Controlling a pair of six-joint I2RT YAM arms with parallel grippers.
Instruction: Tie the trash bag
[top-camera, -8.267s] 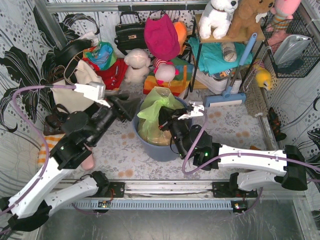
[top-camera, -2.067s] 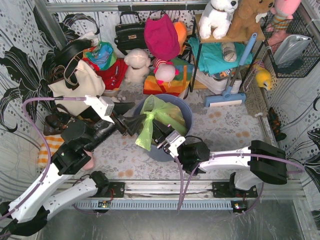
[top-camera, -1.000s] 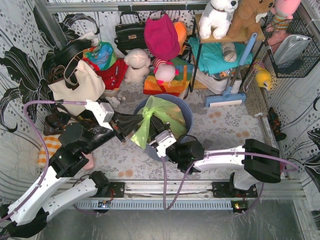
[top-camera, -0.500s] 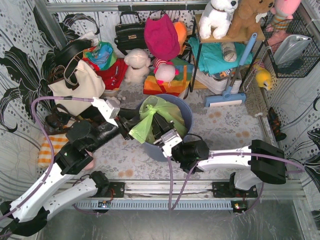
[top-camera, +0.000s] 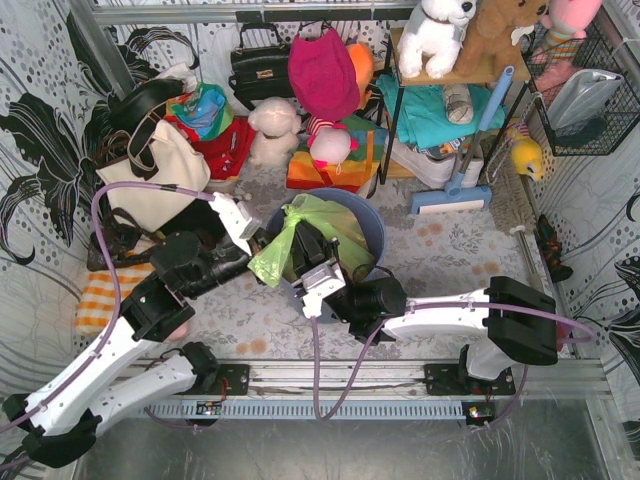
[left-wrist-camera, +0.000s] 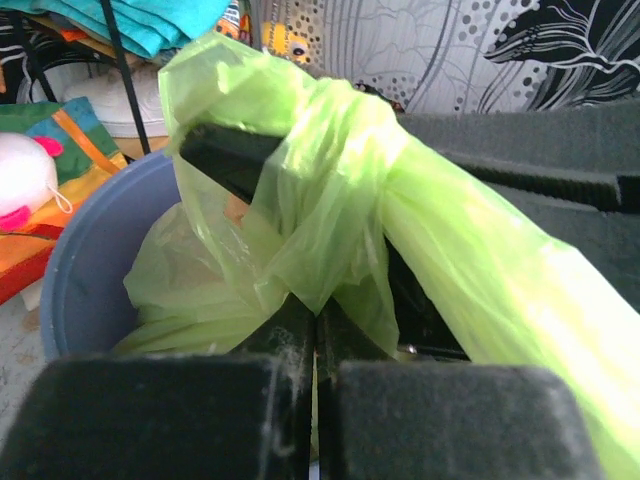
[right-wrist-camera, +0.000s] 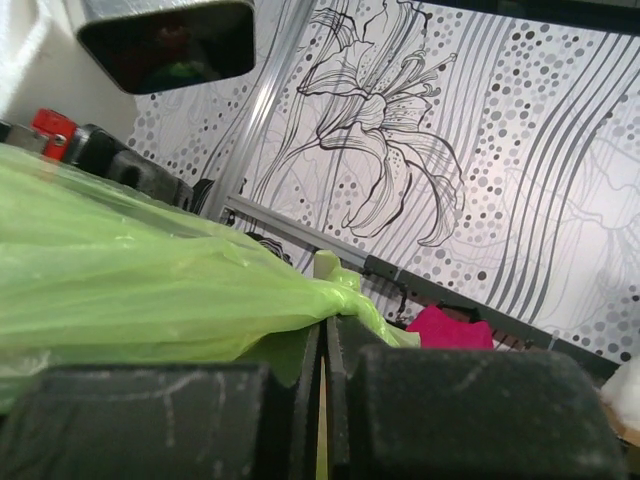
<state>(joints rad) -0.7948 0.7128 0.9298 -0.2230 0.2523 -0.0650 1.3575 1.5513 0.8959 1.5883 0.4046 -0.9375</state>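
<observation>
Tension is what we want, so left gripper (left-wrist-camera: 316, 335) and right gripper (right-wrist-camera: 323, 340) each pinch shut on twisted ends of the thin translucent lime-green plastic trash bag (left-wrist-camera: 330, 200) to cinch its knot.

Tool (right-wrist-camera: 322, 338) tight on trash bag (right-wrist-camera: 150, 285)
</observation>
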